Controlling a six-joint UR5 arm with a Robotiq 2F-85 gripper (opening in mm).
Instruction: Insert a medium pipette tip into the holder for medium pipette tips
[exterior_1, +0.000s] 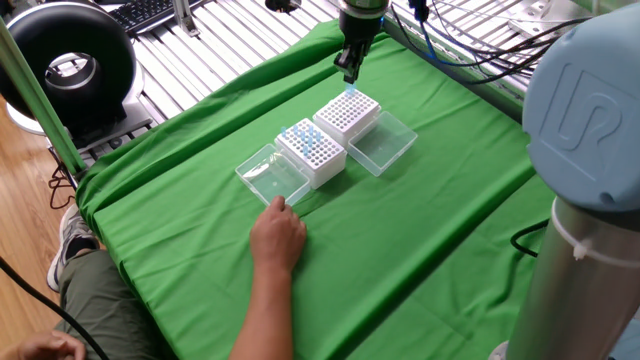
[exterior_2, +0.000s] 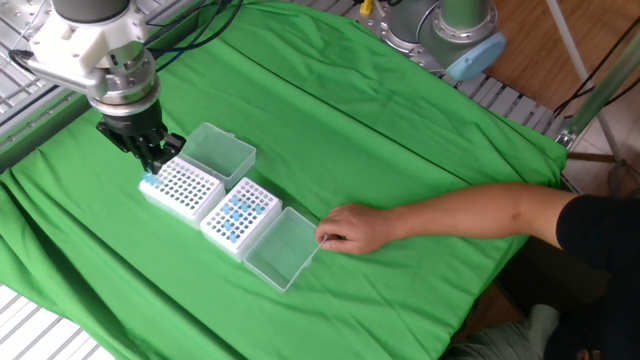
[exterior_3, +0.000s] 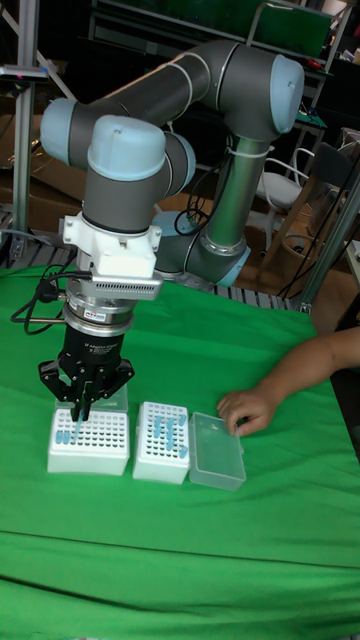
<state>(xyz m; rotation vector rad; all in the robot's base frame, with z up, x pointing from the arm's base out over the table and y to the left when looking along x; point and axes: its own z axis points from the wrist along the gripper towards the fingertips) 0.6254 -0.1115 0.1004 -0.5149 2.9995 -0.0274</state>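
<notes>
Hand (exterior_3: 82, 408): fingers close together above holder, grip state cannot be told | Medium pipette tip (exterior_2: 149, 182): blue, seated at holder (exterior_2: 185, 189) corner | Handling: judged light, thin-walled, slippery; grasp upper collar, light pressure, keep vertical

Two white tip boxes, one nearly empty (exterior_2: 181, 187) at nine o'clock, one with blue tips (exterior_2: 240, 213) beside it, two clear lids (exterior_2: 218, 152) (exterior_2: 281, 249), one robot gripper (exterior_2: 152, 160), one person's hand (exterior_2: 345, 228), one green cloth (exterior_2: 400, 140).
</notes>
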